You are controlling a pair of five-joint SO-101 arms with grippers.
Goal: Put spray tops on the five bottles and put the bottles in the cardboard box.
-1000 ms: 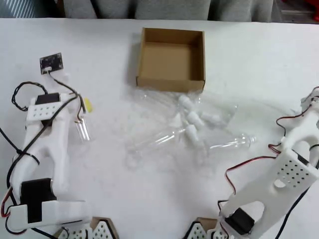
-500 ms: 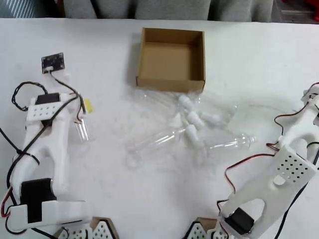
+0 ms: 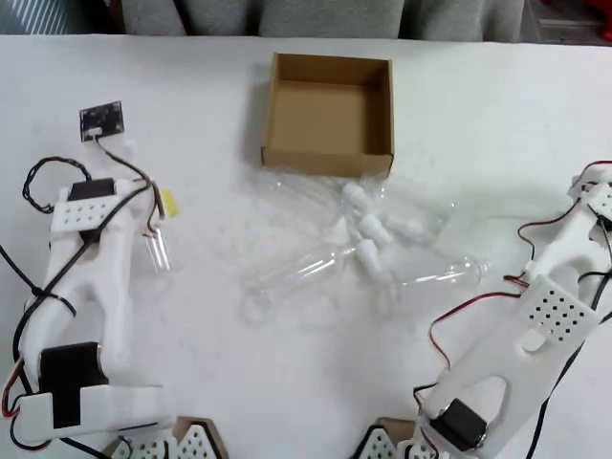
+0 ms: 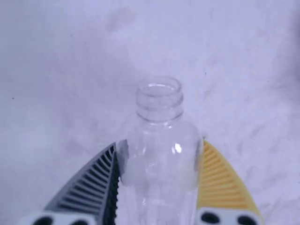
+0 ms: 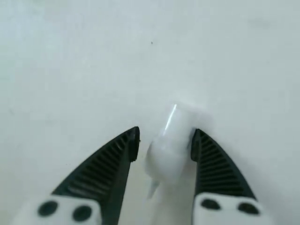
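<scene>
Left gripper (image 4: 159,146), right gripper (image 5: 166,132): 2 pairs of jaws, the left closed on a bottle, the right open around a spray top.

Bright even light, table (image 3: 497,105) glare, faint shadows, glints on bottle (image 4: 159,154) and spray top (image 5: 171,140)

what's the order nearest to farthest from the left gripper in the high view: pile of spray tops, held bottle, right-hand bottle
1. held bottle, in the left gripper, left side
2. pile of spray tops, mid-table
3. right-hand bottle, lying beyond the pile, right side

A white table (image 3: 478,86) stands in even light, grey chair backs (image 3: 325,17) beyond its far edge.
</scene>
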